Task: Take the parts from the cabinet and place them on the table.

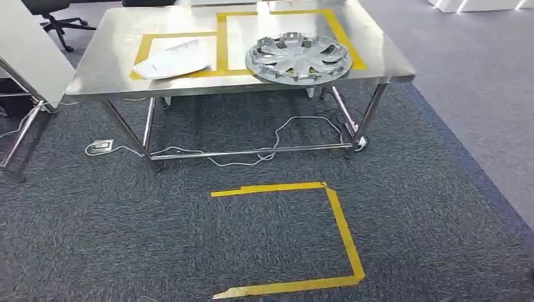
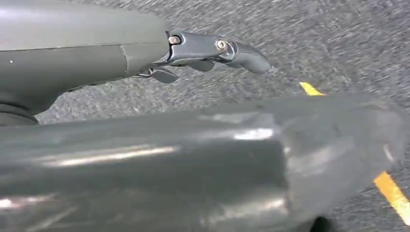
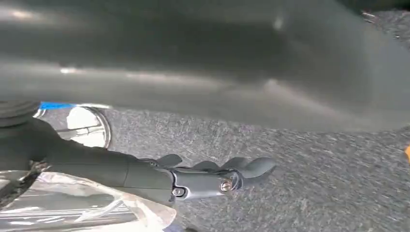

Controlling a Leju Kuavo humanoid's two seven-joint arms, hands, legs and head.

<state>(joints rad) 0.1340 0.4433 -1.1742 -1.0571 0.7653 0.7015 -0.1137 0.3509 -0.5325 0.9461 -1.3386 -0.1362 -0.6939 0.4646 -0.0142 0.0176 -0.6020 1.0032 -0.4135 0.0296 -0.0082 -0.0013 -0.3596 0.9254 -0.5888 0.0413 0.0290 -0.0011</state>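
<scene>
A steel counter (image 1: 113, 63) stands on dark grey carpet (image 1: 126, 239), seen from the robot's head camera looking forward and down. At the far left, a white panel (image 1: 28, 50) leans beside the counter, with the base of an office chair (image 1: 60, 25) behind it. Yellow tape (image 1: 221, 44) marks two adjoining boxes on the counter top. In the left box lies a white plastic-wrapped part (image 1: 171, 58), its edge lapping over the tape nearest the camera. In the right box, well apart from the white part, a silver wheel cover (image 1: 298, 57) lies flat, its near rim overhanging the tape toward the counter's front edge. Below the counter, a white cable (image 1: 277, 135) trails across the carpet past the cross rail to a small white socket box (image 1: 101, 146) at the left. Nearer the camera, more yellow floor tape (image 1: 343, 233) outlines part of a square on the carpet.

From the left wrist camera, the left hand (image 2: 212, 50) hangs over the carpet with its fingers (image 2: 249, 57) stretched out and apart, holding nothing; a strip of yellow tape crosses the floor beyond it.

From the right wrist camera, the right hand (image 3: 212, 176) likewise hangs above the carpet, fingers (image 3: 256, 166) extended and empty. Just beside it shows crinkled clear plastic wrap (image 3: 87, 208), and a shiny round metal object (image 3: 87, 125), too blurred to identify.
</scene>
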